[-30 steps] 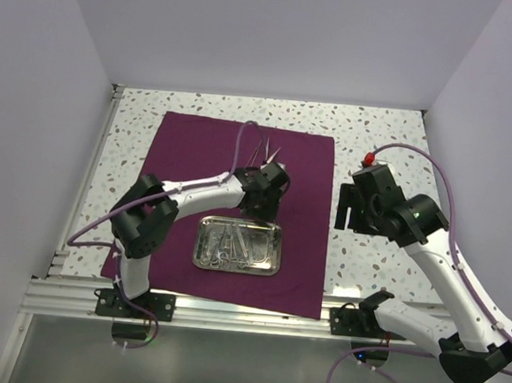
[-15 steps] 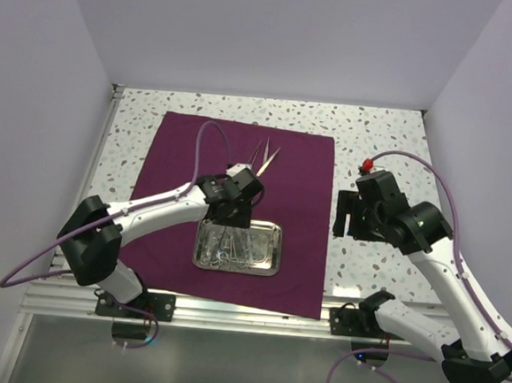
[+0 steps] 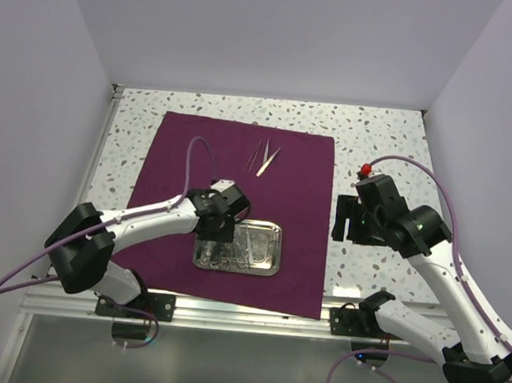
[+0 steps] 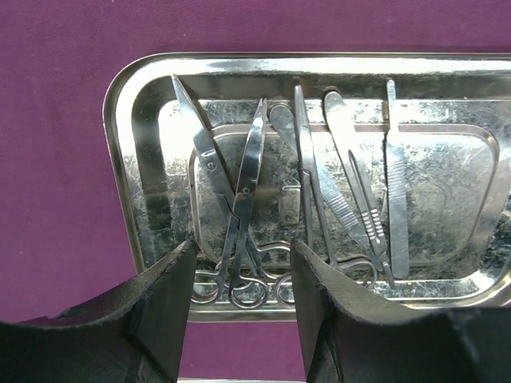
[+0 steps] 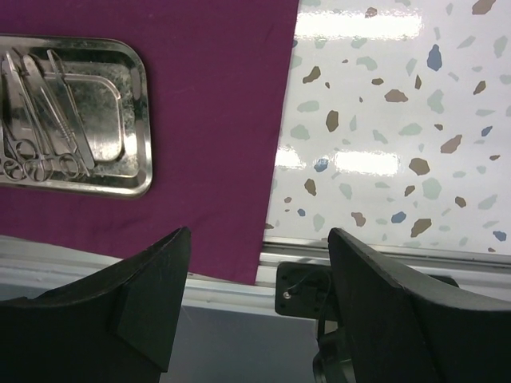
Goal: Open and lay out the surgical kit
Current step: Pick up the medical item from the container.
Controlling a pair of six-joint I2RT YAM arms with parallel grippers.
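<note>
The left gripper (image 4: 242, 259) had moved from the tweezers (image 3: 264, 158) to the steel tray (image 4: 120, 152), jaws half open, empty, above the scissors (image 4: 239, 187). The right gripper (image 5: 257, 239) hung open, empty.

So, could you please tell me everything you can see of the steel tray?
The tray is a small, shiny rectangular metal dish with rounded corners and a raised rim. It lies flat on the purple cloth, toward its near edge. Thin silver instruments lie inside, crowded to one side. The left pincer hangs open over their ring handles.
</note>
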